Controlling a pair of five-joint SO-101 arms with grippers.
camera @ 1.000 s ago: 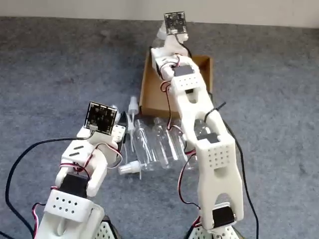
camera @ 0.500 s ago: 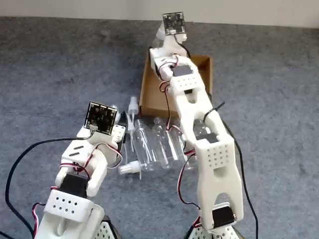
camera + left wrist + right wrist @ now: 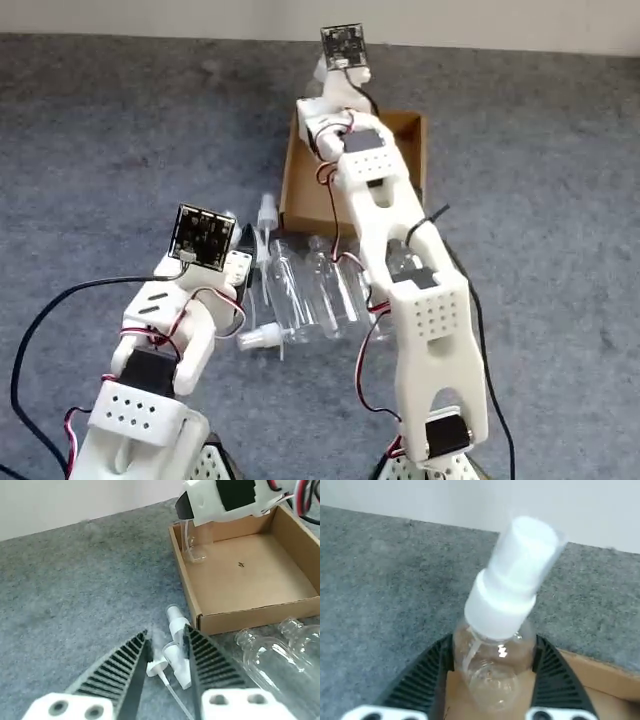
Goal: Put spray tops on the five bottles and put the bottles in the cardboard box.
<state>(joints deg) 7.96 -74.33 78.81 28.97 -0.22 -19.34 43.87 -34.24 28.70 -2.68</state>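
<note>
Both jaws of the right gripper [image 3: 492, 647] part open around a clear plastic bottle with white spray top [image 3: 492, 680], upright in a brown cardboard box's [image 3: 250, 580] far corner. Left gripper [image 3: 166, 635] parted, empty, above white spray tops [image 3: 175, 622] beside the box's near corner; uncapped clear bottles [image 3: 300, 290] along its near wall.

We see a grey, felt-like cover [image 3: 120, 130] spread over the whole table, its nap mottled in lighter and darker patches. Along its far edge we see a pale, plain wall [image 3: 500, 20] meeting it in a straight line.
</note>
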